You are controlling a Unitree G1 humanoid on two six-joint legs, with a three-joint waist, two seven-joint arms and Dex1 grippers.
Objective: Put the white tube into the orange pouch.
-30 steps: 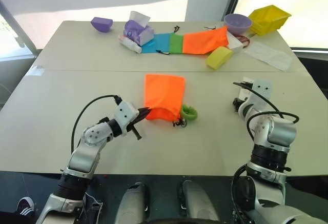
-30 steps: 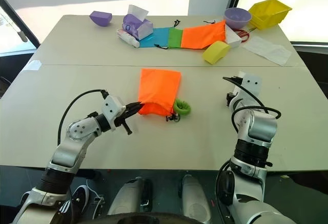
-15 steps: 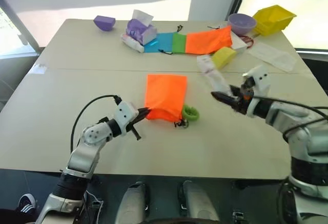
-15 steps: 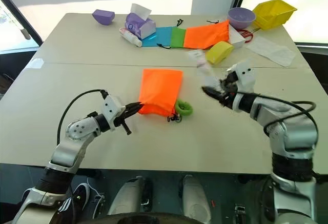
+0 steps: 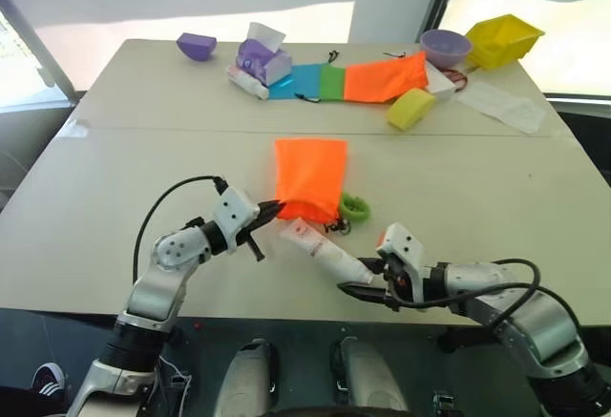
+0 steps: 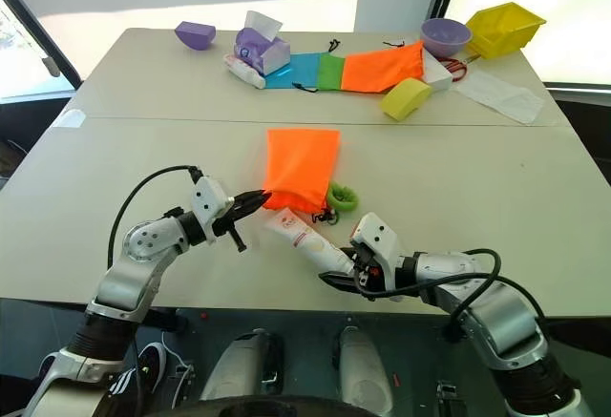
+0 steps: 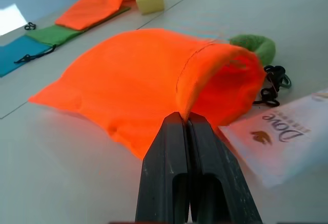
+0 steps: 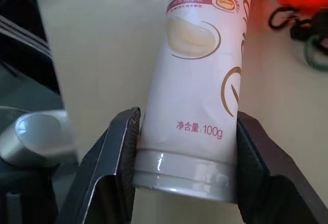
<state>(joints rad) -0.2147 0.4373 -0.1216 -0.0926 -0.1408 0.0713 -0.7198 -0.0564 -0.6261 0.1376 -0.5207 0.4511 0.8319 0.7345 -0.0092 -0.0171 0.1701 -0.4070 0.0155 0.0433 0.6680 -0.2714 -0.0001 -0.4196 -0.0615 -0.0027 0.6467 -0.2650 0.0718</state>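
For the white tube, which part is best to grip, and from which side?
Grip the capped end, from behind, as the right gripper does now: the white tube is round and firm there, and its flat tail stays free, aimed at the orange pouch mouth that the left gripper pinches.

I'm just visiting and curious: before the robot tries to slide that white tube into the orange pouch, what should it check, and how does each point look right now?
1. Tube gripped: ok. The right gripper is shut on the white tube near its cap end.
2. Pouch held: ok. The left gripper is shut, pinching the rim of the orange pouch.
3. Mouth open: ok. The left wrist view shows the rim lifted into an opening.
4. Tube aimed at the opening: ok, roughly. Its flat end lies just short of the mouth.
5. Green ring and cord out of the path: ok, beside the mouth.
6. Opening wide enough for the tube: cannot tell.
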